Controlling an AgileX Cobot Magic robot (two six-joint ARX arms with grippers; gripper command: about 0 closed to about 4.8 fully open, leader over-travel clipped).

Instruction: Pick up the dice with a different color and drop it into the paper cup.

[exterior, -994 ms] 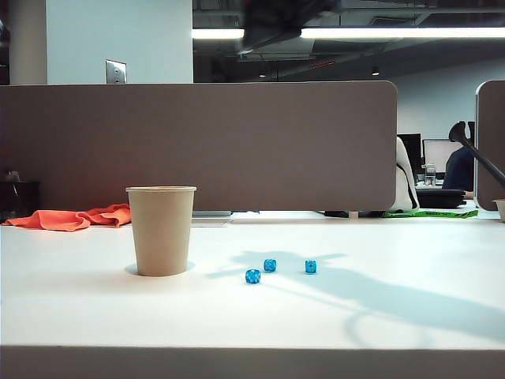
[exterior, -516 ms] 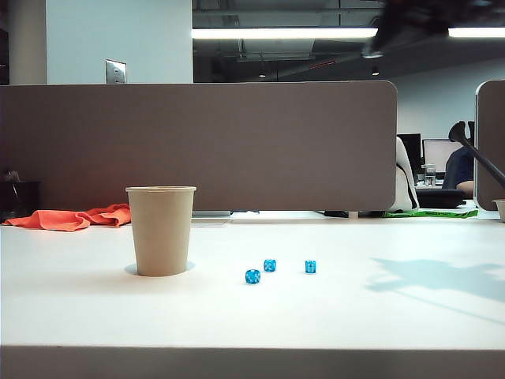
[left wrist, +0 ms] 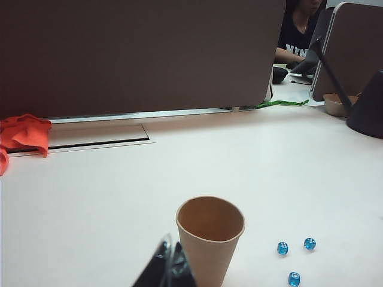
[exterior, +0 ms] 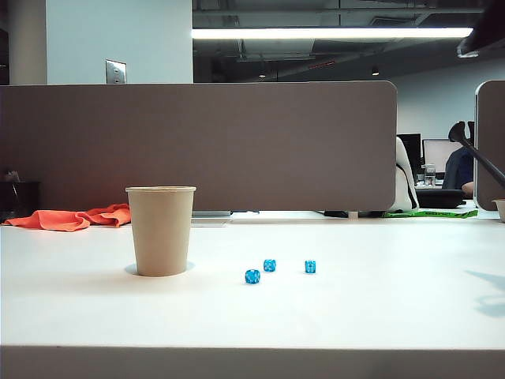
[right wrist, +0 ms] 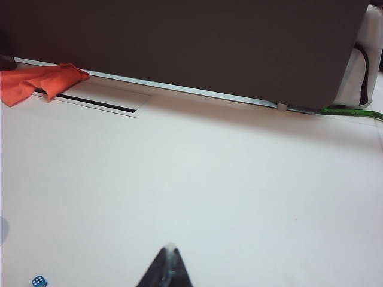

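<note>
I saw the tan paper cup [exterior: 161, 230] upright on the white desk [exterior: 355, 308], three blue dice [exterior: 269, 265] beside it. The left gripper [left wrist: 168, 266] and right gripper [right wrist: 167, 267] hung above, both closed, empty.

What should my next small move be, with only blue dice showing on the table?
Probably lift the left gripper, shut beside the paper cup, to look down into it. Three blue dice lie on the table right of the cup; no red die shows anywhere, and the cup's bottom is hidden. The right gripper is shut on nothing, high off to the right.
</note>
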